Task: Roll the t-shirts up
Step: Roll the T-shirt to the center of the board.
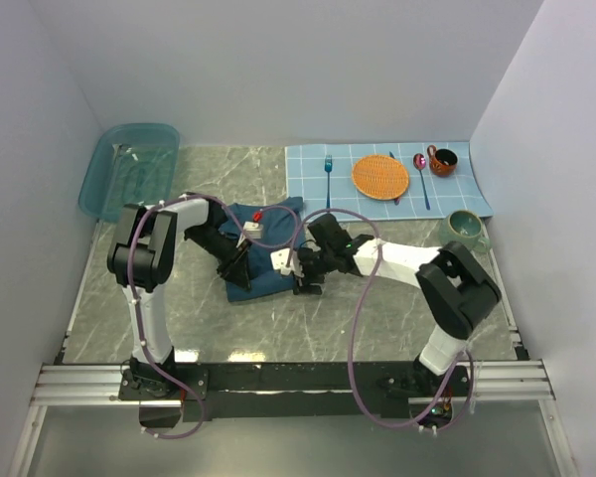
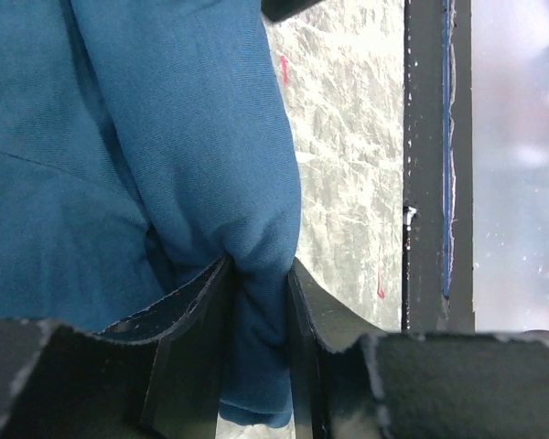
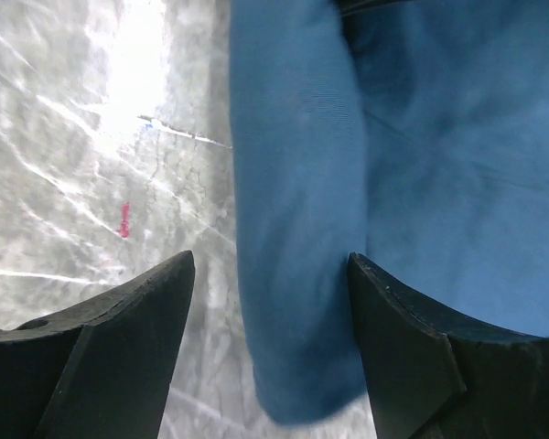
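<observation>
A dark teal-blue t-shirt (image 1: 263,260) lies partly rolled on the marble table (image 1: 209,318) between both arms. My left gripper (image 1: 235,270) is part open around the rolled edge of the t-shirt (image 2: 210,165), which is between its fingers (image 2: 304,311). My right gripper (image 1: 303,273) is open at the roll's other end. The t-shirt's rolled edge (image 3: 293,229) lies between the right fingers (image 3: 384,311), against the right-hand one and apart from the left-hand one.
A see-through teal tub (image 1: 129,169) stands at the far left. A light blue gridded placemat (image 1: 387,179) at the far right holds an orange plate (image 1: 380,176), a fork, a spoon and a brown cup (image 1: 442,160). A green mug (image 1: 467,229) stands near it.
</observation>
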Action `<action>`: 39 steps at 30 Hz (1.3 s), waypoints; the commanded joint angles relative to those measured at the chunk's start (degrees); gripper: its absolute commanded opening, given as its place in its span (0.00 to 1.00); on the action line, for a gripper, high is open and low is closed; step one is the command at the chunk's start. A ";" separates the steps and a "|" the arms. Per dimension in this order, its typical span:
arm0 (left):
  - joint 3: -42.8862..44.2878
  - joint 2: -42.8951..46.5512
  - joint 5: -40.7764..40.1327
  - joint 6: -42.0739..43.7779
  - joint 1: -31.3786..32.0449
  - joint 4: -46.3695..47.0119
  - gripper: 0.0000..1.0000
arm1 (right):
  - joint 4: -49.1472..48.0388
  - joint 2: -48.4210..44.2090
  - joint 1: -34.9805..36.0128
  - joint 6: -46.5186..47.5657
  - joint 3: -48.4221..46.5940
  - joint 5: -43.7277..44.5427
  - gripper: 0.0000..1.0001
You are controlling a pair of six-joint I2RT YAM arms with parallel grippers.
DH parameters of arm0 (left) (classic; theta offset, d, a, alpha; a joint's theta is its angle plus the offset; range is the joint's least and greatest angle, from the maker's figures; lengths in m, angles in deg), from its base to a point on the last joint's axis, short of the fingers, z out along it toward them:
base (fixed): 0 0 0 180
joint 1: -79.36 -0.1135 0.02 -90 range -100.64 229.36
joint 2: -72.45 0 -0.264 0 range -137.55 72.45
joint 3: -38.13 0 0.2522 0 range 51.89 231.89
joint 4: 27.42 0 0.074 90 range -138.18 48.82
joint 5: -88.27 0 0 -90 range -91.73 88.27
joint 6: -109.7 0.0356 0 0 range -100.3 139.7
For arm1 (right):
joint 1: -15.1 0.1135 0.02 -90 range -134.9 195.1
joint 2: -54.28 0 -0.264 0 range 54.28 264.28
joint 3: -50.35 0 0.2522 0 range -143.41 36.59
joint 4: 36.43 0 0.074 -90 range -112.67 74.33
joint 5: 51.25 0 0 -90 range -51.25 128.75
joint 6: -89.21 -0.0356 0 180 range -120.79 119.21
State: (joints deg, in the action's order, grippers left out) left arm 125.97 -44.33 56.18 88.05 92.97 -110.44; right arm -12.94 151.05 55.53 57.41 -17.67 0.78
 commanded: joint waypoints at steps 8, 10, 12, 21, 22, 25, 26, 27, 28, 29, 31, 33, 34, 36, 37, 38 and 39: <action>-0.77 3.46 1.24 -4.17 -3.49 3.92 0.50 | -4.55 3.51 4.31 0.78 -1.99 8.97 0.23; -5.68 10.83 0.80 -7.87 -4.81 9.98 0.59 | -3.15 3.95 3.44 0.17 -3.47 8.71 0.13; -13.47 20.29 -1.73 -14.11 -4.82 21.49 0.67 | 1.56 5.61 2.56 -0.62 -6.11 6.87 0.08; -24.60 27.04 -8.16 -22.29 -3.24 38.56 0.99 | 13.11 14.05 -1.22 -8.01 -22.28 1.77 0.08; -24.60 26.60 -9.90 -23.78 -2.63 39.54 0.99 | 13.72 14.41 -1.23 -8.01 -23.25 1.68 0.08; -26.35 27.03 -13.68 -26.25 -1.75 45.58 0.99 | 14.34 14.67 -1.23 -7.83 -23.61 1.24 0.08; -27.32 27.47 -14.40 -26.17 -1.65 46.57 0.99 | 14.95 14.67 -1.31 -7.57 -23.61 0.98 0.08; -27.59 27.56 -15.36 -26.26 -1.39 47.27 0.95 | 15.48 14.67 -1.23 -7.57 -23.70 0.80 0.09; -27.85 27.39 -16.24 -26.61 -1.13 47.98 0.91 | 16.10 14.85 -1.31 -7.66 -24.13 0.19 0.09; -27.59 26.52 -16.08 -25.83 -1.13 47.29 0.80 | 16.62 15.20 -1.31 -8.61 -24.31 0.01 0.09; -27.07 25.28 -15.72 -24.15 -1.04 45.09 0.67 | 17.24 15.46 -1.58 -9.41 -24.14 -0.60 0.10; -26.19 23.70 -14.67 -23.10 -0.95 41.93 0.45 | 16.63 15.64 -1.58 -11.60 -23.61 -0.78 0.10; -25.75 23.17 -14.15 -22.05 -0.78 40.53 0.37 | 16.54 15.64 -1.75 -12.31 -23.26 -1.04 0.10; -23.91 21.77 -12.83 -20.90 -0.77 35.35 0.03 | 17.07 15.64 -1.93 -13.98 -23.26 -1.57 0.11; -23.12 21.33 -12.21 -19.59 -0.69 32.80 0.01 | 17.68 15.47 -2.19 -14.42 -23.52 -2.01 0.11; -21.11 20.28 -10.64 -18.19 -0.69 26.51 0.01 | 20.56 15.55 -2.54 -14.34 -24.22 -4.10 0.10; -19.78 19.66 -10.10 -16.26 -0.95 23.06 0.01 | 22.93 15.73 -2.89 -13.90 -26.40 -5.52 0.10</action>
State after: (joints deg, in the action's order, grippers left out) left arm 101.86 -21.92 43.29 64.69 91.09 -71.66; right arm 3.33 166.28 53.80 46.94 -39.29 0.80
